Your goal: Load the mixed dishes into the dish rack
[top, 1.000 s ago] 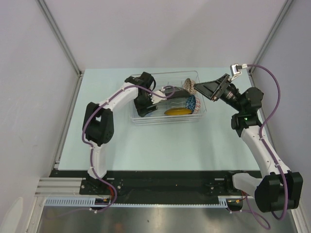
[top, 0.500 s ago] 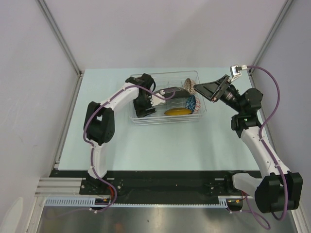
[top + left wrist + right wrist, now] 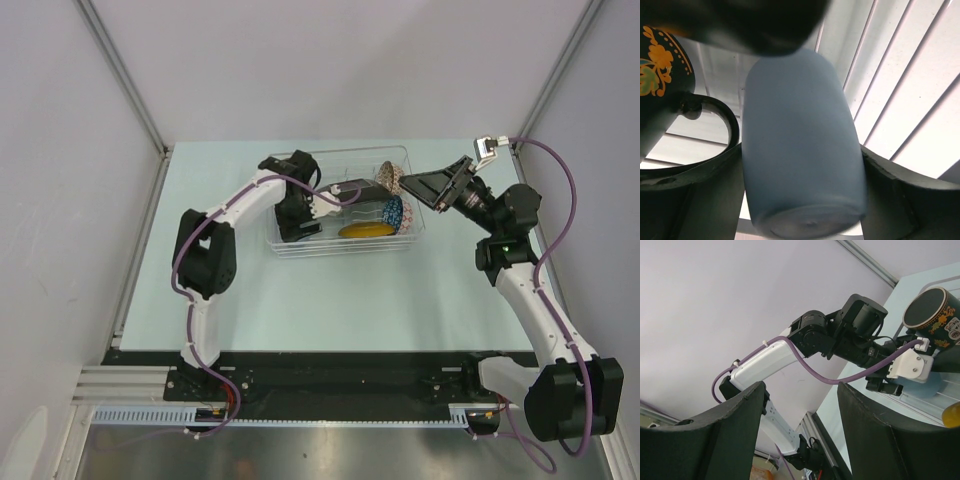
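Note:
The clear dish rack (image 3: 300, 250) lies mid-table. My left gripper (image 3: 306, 226) is inside its left part, opening around the light blue cup (image 3: 800, 145). The dark-inside dark cup (image 3: 660, 75), with orange flowers, lies next to it; it also shows in the top view (image 3: 360, 190) and the right wrist view (image 3: 932, 315). The beige patterned bowl (image 3: 391, 177), blue patterned bowl (image 3: 393, 211) and yellow-brown saucer (image 3: 365, 229) sit in the rack's right part. My right gripper (image 3: 415, 186) hangs open and empty above the rack's right edge. The black plate stands tilted in the rack's middle.
The rack's ribbed floor (image 3: 910, 75) lies under the blue cup. White walls with metal posts (image 3: 125, 80) close in the table on three sides. The left arm (image 3: 840, 335) fills the middle of the right wrist view.
The right gripper has hardly moved. The left gripper has shifted very little and is releasing the light blue cup.

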Controlling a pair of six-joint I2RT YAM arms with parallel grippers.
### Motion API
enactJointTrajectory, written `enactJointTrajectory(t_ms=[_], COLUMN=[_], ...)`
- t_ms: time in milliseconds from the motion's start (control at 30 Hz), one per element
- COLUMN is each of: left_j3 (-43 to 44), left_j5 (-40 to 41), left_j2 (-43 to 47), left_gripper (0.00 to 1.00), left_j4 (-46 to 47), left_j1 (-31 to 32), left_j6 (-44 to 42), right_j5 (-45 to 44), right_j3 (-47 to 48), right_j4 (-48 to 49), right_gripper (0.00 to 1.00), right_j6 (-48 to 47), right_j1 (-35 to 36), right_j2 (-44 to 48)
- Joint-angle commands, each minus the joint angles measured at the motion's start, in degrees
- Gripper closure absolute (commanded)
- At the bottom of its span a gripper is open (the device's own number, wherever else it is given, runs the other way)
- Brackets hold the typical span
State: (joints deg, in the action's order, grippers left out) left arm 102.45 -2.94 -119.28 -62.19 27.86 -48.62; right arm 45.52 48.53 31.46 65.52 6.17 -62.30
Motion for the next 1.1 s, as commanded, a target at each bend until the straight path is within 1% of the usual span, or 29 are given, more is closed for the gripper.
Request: enactJointTrajectory(t_ms=[0,33,367,533,567,700,733,767,933,1067], left_j3=[3.4,3.7,2.9,4.8,5.2,6.7,6.8,6.7,7.8,9.4], left_j5=[-0.2,-0.1,0.2,0.1,0.0,-0.5,-1.0,-0.8,-1.6,-2.3], left_j2=[1.2,1.4,2.7,3.6,3.8,6.9,7.7,9.6,13.8,16.7], left_gripper=[0.11,0.00,0.00,0.00,0.00,0.00,0.00,0.00,0.00,0.00], left_j4=[-1.4,-1.4,-1.3,-2.1,-2.2,-2.4,-1.8,-1.2,1.1,1.9], left_j1=[0.6,0.7,1.0,1.0,1.0,0.9,0.9,0.9,1.0,0.8], left_j6=[-0.8,-0.9,-1.2,-1.1,-1.0,-0.2,0.1,0.4,3.2,6.3], right_j5=[0.3,0.4,0.4,0.5,0.6,0.2,0.1,0.0,-0.6,-1.7], right_j3=[-0.3,-0.4,-0.5,-0.5,-0.4,-0.5,-0.4,-0.5,-0.4,-0.5], right_j4=[1.9,2.1,1.4,1.7,1.5,-0.9,-1.5,-2.5,-4.9,-11.3], right_gripper=[0.34,0.34,0.34,0.33,0.32,0.21,0.14,0.00,0.00,0.00], right_j6=[-0.1,-0.1,-0.5,-0.8,-1.0,-3.4,-4.0,-4.9,-7.3,-11.3], right_j1=[0.2,0.2,0.2,0.4,0.4,0.4,0.4,0.5,0.3,0.1], right_j2=[1.6,1.6,2.4,2.3,2.1,2.1,2.1,2.1,2.3,3.2])
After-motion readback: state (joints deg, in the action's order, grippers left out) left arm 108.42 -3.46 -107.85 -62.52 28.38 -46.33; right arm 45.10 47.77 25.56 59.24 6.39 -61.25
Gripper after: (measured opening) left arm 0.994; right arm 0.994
